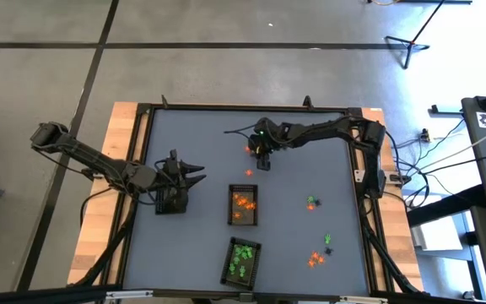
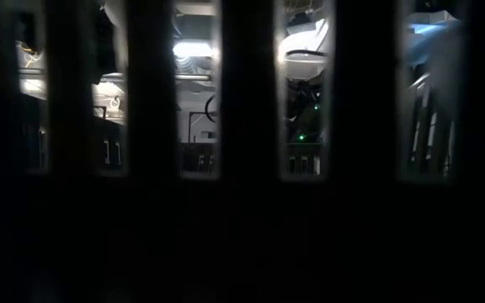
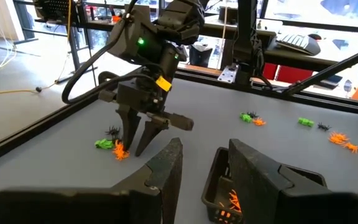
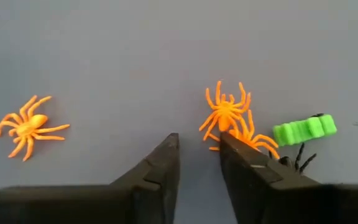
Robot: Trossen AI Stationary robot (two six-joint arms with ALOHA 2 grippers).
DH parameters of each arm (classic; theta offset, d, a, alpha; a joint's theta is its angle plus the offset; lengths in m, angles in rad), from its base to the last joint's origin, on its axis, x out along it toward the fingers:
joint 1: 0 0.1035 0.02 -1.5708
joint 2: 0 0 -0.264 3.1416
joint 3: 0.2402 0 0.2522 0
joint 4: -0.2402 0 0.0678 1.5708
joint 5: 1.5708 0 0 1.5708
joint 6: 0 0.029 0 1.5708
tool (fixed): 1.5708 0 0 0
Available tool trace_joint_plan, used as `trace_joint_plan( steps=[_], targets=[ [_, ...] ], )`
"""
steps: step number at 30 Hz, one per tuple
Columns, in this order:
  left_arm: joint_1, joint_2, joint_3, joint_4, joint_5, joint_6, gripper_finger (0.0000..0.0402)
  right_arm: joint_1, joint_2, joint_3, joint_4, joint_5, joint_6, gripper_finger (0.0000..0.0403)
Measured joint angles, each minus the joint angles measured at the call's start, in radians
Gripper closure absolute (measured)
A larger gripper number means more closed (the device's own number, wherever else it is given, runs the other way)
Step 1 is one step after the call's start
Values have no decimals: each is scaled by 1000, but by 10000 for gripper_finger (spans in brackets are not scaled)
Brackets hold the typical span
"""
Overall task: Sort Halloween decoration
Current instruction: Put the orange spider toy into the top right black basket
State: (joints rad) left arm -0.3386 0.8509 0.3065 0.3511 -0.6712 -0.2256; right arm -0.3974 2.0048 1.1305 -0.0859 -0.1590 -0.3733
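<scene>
Your right gripper (image 4: pixel 197 149) hangs low over the grey table (image 1: pixel 192 143), fingers slightly parted and empty, one tip touching an orange spider (image 4: pixel 227 112) beside a green trinket (image 4: pixel 304 129). Another orange spider (image 4: pixel 28 126) lies apart. Your left gripper (image 3: pixel 201 163) is part open, empty, beside the tray of orange pieces (image 1: pixel 244 206); green ones fill another tray (image 1: pixel 242 261).

Dark jointed arms, green wrist light, yellow label, tapered black fingers (image 4: pixel 160 171)
</scene>
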Motion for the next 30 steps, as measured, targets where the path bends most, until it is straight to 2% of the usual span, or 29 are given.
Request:
trace_joint_plan(
  steps=[8, 15, 30],
  targets=[
    [0, 0, 0, 0, 1, 0, 278, 1, 2, 0, -3, 9, 0, 395],
    [0, 0, 0, -8, 7, -5, 278, 48, -40, -5, -38, 70, 8, 400],
    [-1, 0, 0, -28, 8, -34, 278, 237, -215, -5, -131, 227, 34, 402]
  ],
)
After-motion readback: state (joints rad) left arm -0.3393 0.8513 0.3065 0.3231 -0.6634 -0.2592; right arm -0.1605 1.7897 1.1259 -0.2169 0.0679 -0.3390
